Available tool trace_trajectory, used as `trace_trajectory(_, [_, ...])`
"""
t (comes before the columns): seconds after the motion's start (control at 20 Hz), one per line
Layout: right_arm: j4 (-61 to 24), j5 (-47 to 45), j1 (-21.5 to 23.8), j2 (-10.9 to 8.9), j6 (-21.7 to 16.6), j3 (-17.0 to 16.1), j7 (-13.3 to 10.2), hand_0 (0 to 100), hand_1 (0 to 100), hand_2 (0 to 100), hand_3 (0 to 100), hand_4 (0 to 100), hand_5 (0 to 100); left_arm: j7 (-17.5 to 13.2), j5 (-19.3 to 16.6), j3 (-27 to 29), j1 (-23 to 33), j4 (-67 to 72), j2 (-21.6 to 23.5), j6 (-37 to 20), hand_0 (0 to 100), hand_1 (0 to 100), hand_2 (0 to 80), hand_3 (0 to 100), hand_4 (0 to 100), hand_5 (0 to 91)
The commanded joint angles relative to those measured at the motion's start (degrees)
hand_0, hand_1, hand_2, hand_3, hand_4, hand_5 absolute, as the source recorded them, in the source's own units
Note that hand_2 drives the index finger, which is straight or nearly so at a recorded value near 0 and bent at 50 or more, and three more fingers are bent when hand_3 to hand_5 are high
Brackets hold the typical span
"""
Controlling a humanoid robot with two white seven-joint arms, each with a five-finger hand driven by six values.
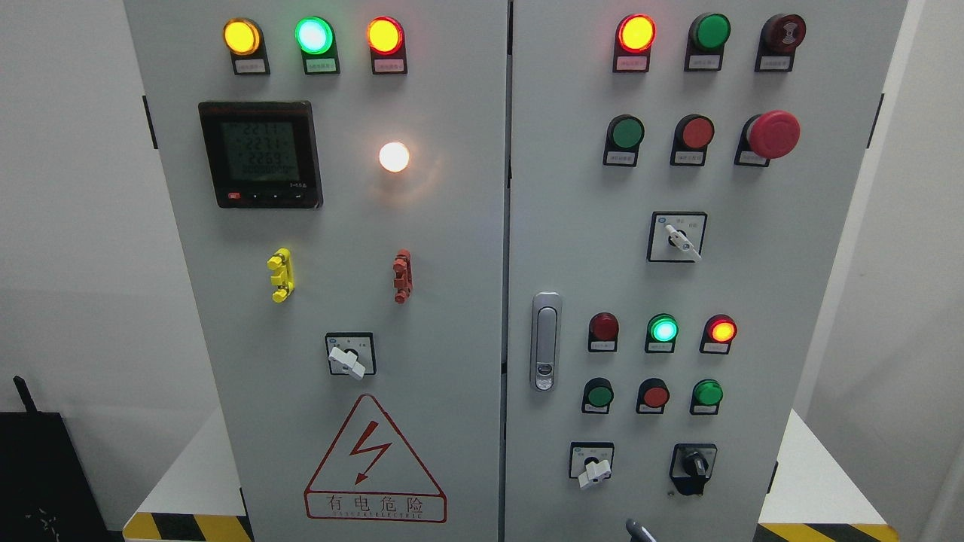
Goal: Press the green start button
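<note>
A grey two-door control cabinet fills the head view. On the right door (753, 286) an unlit green push button (626, 133) sits beside a red button (697, 132) and a red mushroom stop button (773, 135). Lower down are a dark green button (599, 394), a red one (655, 395) and a brighter green one (708, 392). The labels are too small to read. A small grey tip (636, 531) pokes up at the bottom edge right of the middle. It looks like a fingertip of my right hand. The left hand is out of view.
Lit lamps run along the top of both doors, with a green lamp (663, 329) lit above the lower buttons. Rotary switches (677, 237) and a door latch (545, 341) stand out from the right door. The left door holds a meter (260, 154) and a warning sign (374, 463).
</note>
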Motion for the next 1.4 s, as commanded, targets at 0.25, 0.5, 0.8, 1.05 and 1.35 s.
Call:
trace_trajectory(0.25, [0.0, 0.1, 0.0, 0.00, 0.1, -0.1, 0.0, 0, 9, 0, 0, 0, 0, 0.0, 0.0, 0.0, 0.0, 0.0, 0.0, 0.0, 12, 56, 0.0, 0, 0, 0.0])
trace_trajectory(0.5, [0.0, 0.8, -0.8, -0.18, -0.1, -0.4, -0.1, 0, 11, 0, 0, 0, 0, 0.0, 0.0, 0.0, 0.0, 0.0, 0.0, 0.0, 12, 56, 0.0, 0, 0, 0.0])
trace_trajectory(0.8, [0.3, 5.5, -3.3, -0.09, -0.7, -2.3, -0.1, 0, 13, 0, 0, 0, 0, 0.0, 0.0, 0.0, 0.1, 0.0, 0.0, 0.0, 12, 56, 0.0, 0, 0, 0.0])
trace_trajectory(1.05, [2.0, 13.1, -6.1, 0.00, -3.0, -5.6, -0.2, 0, 14, 0, 8, 2, 0, 0.0, 0.0, 0.1, 0.0, 0.0, 0.0, 0.0, 12, 56, 0.0, 0, 0, 0.0])
trace_trajectory(1.35, [2.5, 21.0, -7.8, 0.08, -4.4, -7.9, -0.4, 0, 17, 0, 21, 17, 0, 0.0, 0.0, 0.0, 0.0, 0.0, 0.0, 0.0, 12, 56, 0.0, 0, 0, 0.0])
